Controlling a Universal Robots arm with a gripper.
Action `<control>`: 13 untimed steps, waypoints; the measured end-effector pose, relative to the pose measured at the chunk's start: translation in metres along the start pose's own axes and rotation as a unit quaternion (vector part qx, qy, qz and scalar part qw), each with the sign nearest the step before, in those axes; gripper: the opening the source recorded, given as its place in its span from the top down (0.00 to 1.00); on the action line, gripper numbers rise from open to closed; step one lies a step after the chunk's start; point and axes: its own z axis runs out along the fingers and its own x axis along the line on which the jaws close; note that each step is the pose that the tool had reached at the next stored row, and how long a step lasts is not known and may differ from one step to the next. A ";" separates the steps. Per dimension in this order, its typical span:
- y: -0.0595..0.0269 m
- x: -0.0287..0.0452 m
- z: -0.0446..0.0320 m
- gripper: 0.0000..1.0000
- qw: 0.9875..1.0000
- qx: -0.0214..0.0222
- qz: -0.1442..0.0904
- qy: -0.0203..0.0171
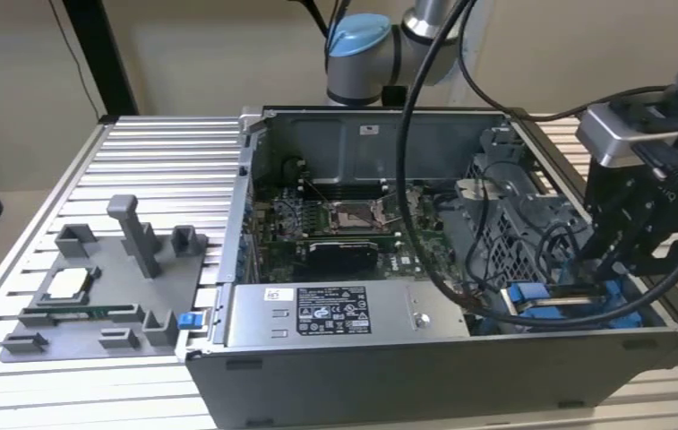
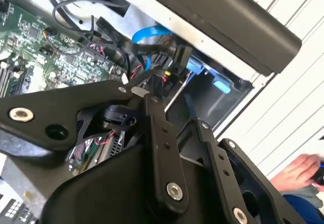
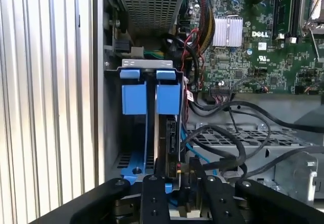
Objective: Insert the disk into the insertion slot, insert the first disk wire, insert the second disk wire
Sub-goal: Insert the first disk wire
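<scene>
We are seeing the gripper [image 1: 613,266] hanging low inside the open computer case [image 1: 434,376], and it is set open, though we cannot tell how far. The disk [image 3: 172,138] is sitting edge-on in its bay just ahead of the gripper, with black wires [image 3: 207,107] lying beside it. The ribbed metal table [image 1: 148,152] is carrying the case. A grey fixture plate [image 1: 99,313] is lying well apart from the gripper, with a beige wall [image 1: 195,54] behind.
</scene>
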 end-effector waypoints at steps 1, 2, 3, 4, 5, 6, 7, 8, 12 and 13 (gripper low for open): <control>-0.0030 0.0000 -0.0001 0.00 1.000 0.000 -0.001 -0.001; -0.0061 -0.0001 -0.0002 0.00 1.000 0.000 -0.002 -0.002; -0.0092 -0.0001 -0.0001 0.00 1.000 0.000 -0.003 -0.003; -0.0119 -0.0001 -0.0002 0.00 1.000 -0.001 -0.004 -0.004; -0.0142 -0.0001 -0.0003 0.00 1.000 -0.001 -0.005 -0.005; -0.0164 -0.0001 -0.0005 0.00 1.000 -0.002 -0.006 -0.005; -0.0184 -0.0002 -0.0007 0.00 1.000 -0.002 -0.006 -0.006; -0.0204 -0.0002 -0.0009 0.00 1.000 -0.003 -0.007 -0.006; -0.0277 -0.0003 -0.0016 0.00 1.000 -0.005 -0.013 -0.009; -0.0287 -0.0003 -0.0018 0.00 1.000 -0.006 -0.014 -0.009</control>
